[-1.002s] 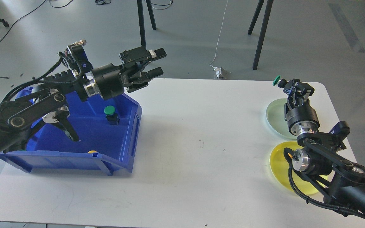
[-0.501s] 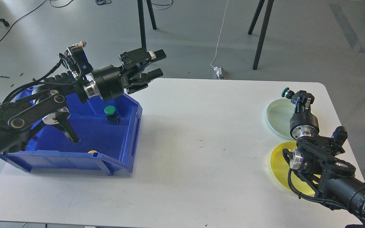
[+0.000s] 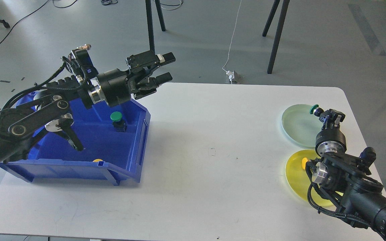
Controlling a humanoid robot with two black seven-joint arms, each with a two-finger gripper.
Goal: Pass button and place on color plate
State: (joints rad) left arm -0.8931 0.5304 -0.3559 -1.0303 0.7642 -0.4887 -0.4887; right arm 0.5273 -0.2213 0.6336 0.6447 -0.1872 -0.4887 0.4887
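White surface (image 3: pixel 213 140), grey floor and stand legs behind. Head view: right gripper (image 3: pixel 323 113), jaws clamped on a green button (image 3: pixel 312 109), hangs over the green plate's (image 3: pixel 297 125) far right rim; button's long axis runs sideways, cap pointing left over the plate. Yellow plate (image 3: pixel 297 180) just nearer. Left gripper (image 3: pixel 161 68), jaws apart and empty, sits well left of the plate, above the bin (image 3: pixel 126 167).

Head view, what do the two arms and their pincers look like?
Both arms are matte black with round joints and silver metal rings. Loose black cables loop along them. The left pincer has two blocky black fingers, one with a pale band. The right pincer is small and dark, with blue accents.
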